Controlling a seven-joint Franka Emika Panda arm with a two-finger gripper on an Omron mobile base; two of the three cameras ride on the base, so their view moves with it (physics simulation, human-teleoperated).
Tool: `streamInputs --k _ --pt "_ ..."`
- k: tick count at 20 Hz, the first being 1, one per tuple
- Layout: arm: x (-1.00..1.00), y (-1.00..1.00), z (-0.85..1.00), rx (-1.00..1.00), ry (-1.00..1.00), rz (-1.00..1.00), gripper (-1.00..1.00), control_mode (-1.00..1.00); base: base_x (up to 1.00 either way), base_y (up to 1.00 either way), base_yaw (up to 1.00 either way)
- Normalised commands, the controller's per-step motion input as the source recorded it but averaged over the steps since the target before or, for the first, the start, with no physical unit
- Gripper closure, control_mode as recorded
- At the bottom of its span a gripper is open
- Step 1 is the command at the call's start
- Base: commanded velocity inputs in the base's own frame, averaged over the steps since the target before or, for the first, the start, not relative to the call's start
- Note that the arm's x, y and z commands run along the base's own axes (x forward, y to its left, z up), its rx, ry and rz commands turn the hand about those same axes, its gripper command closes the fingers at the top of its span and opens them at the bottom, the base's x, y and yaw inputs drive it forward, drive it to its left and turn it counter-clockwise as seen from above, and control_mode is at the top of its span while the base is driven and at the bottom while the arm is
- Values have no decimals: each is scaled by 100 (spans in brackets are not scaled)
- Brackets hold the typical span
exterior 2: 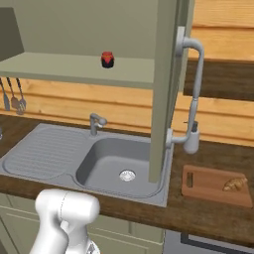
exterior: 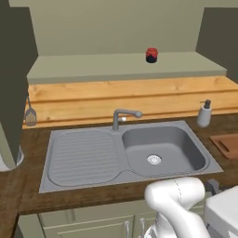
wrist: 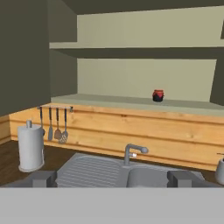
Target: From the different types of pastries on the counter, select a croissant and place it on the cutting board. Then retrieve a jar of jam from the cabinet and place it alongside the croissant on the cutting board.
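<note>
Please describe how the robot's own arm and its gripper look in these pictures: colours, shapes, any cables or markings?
The arm is glossy white, built of thick rounded tube segments with a bulging elbow; a darker grey part shows at one joint. No cables are visible. Of the gripper, the hand view shows two small, blocky, dark grey fingertips.

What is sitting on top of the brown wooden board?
A small golden croissant lies on the cutting board, near the end away from its slot handle. The rest of the board's top is bare. The jar of jam is not there yet; it stands on the cabinet shelf.
</note>
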Motion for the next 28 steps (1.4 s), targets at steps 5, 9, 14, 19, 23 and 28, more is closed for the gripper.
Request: streamInputs --k 5,9,14,19,23,28 --pt "0 0 0 0 0 0 -100 100 0 0 0" --pt "0 0 0 0 0 0 -100 100 0 0 0" --pt "17 -3 28 5 7 0 -100 -100 0 0 0" --pt "48 -13 100 9 5 0 -100 -100 0 0 0" --pt "53 -18 98 1 0 0 -100 -100 0 0 0" --pt "12 -5 12 1 1 1 -100 -100 0 0 0"
